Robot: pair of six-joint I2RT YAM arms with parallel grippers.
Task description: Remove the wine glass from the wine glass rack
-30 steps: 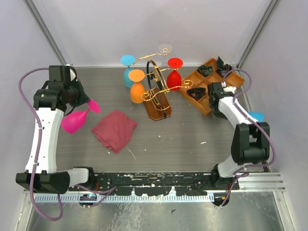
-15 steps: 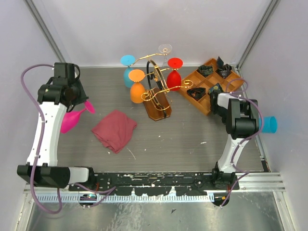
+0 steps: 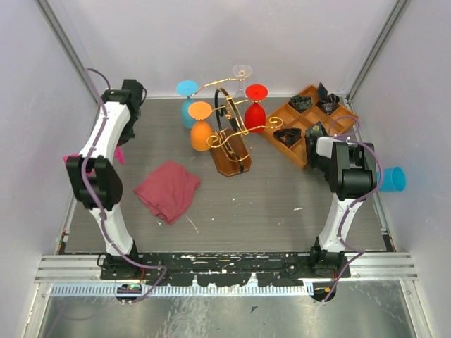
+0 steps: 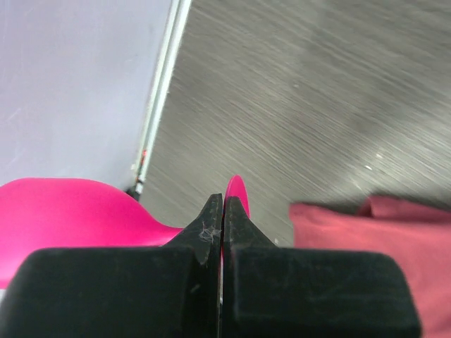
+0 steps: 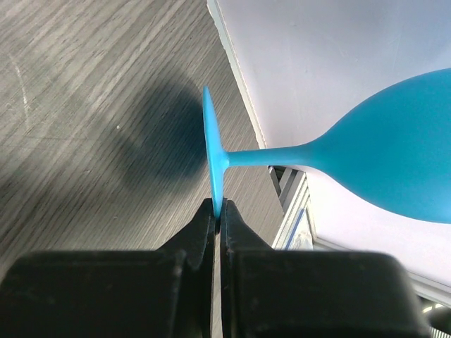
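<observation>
Right wrist view: my right end effector (image 5: 218, 208) is clenched on the thin foot rim of the blue glass (image 5: 380, 162), with the bowl hanging out toward the side wall (image 5: 317, 56). The left end effector (image 4: 223, 204) pinches the pink glass (image 4: 63, 211) the same way, beside the left rail (image 4: 158, 105). Both are edge pinches with the weight hanging off to one side, so I judge a quick swing or a knock on a wall could twist a glass loose onto the surface (image 3: 282, 204). Further back, the wine glass rack (image 3: 232, 151) carries an orange glass (image 3: 201, 134), a teal glass (image 3: 187, 111), a red glass (image 3: 254, 116) and a clear glass (image 3: 242, 70). Since a second ago the left arm has lowered and turned beside the left rail and the blue glass has moved out to the right wall; the rack is unchanged
</observation>
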